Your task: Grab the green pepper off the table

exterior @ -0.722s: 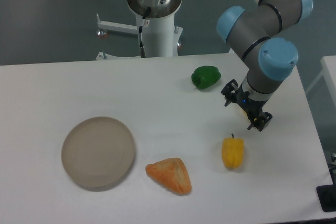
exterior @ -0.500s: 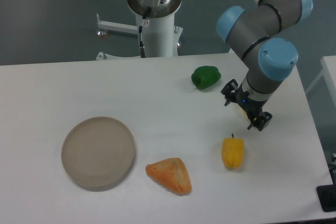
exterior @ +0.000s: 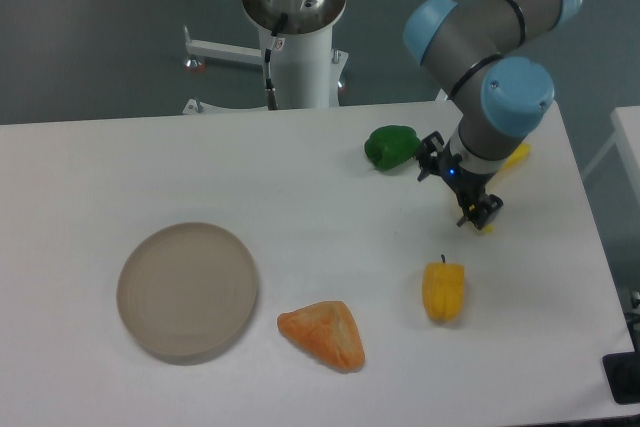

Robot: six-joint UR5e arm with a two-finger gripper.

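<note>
plate (exterior: 187, 292): round, beige, on the left of the desk (exterior: 120, 177), well apart from the pepper and no part of this pick
orange wedge (exterior: 322, 333): lies near the front edge, right of the plate, clear of any likely approach path
green pepper (exterior: 391, 146): sits on the desk toward the back, free on its left and front sides, untouched, so the grasp looks not yet begun
yellow pepper (exterior: 443, 289): lies toward the front with its dark stem pointing back, well apart from the green one, unlikely to interfere
claw (exterior: 456, 190): hangs low just right of the green pepper, apparently lined up to come in from that side; it holds nothing, its two tips stand apart, so I judge it open
yellow strip (exterior: 508, 160): pokes out from behind the arm on the right; what it is I cannot tell
in the way: nothing lies between claw and green pepper
</note>
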